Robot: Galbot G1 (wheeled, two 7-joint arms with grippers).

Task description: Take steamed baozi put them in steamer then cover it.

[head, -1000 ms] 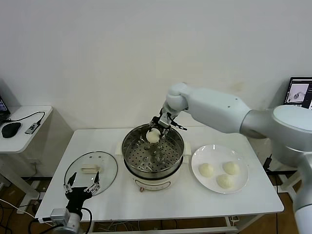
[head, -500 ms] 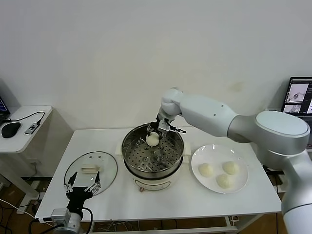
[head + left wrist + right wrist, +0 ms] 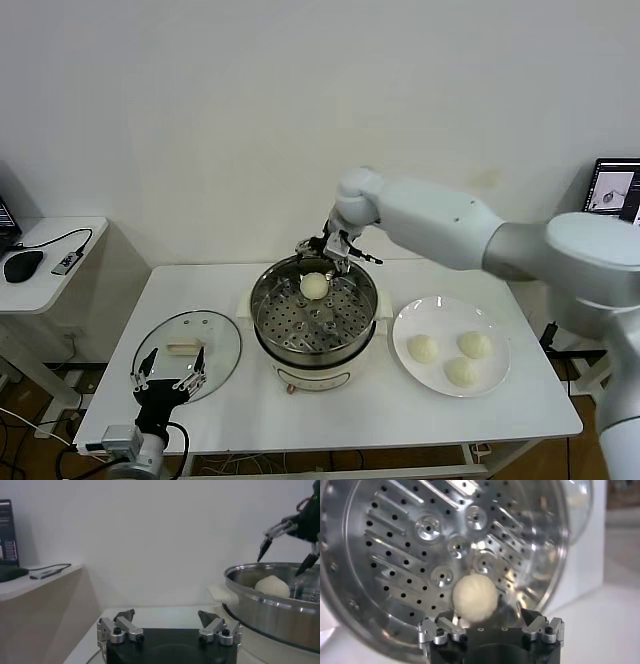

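One steamed baozi (image 3: 314, 286) (image 3: 474, 598) (image 3: 272, 586) lies free on the perforated floor of the steamer (image 3: 266, 312) (image 3: 380, 545) (image 3: 260, 607), at its far side. My right gripper (image 3: 330, 250) (image 3: 489, 619) hovers just above that bun, open, fingers apart from it. Three more baozi (image 3: 423, 348) (image 3: 474, 344) (image 3: 461, 371) sit on the white plate (image 3: 402, 328) right of the steamer. The glass cover (image 3: 215, 340) lies flat on the table to the steamer's left. My left gripper (image 3: 168, 375) (image 3: 165, 615) stays parked low at the table's front left by the cover, open and empty.
The steamer sits on a cream pot base (image 3: 315, 378) mid-table. A side table (image 3: 45, 262) with a mouse and cable stands at far left. A monitor (image 3: 615, 190) shows at the right edge. A white wall runs behind.
My right gripper opened and let go of the baozi, which dropped onto the steamer floor. The gripper rose slightly above it. The left arm has not moved.
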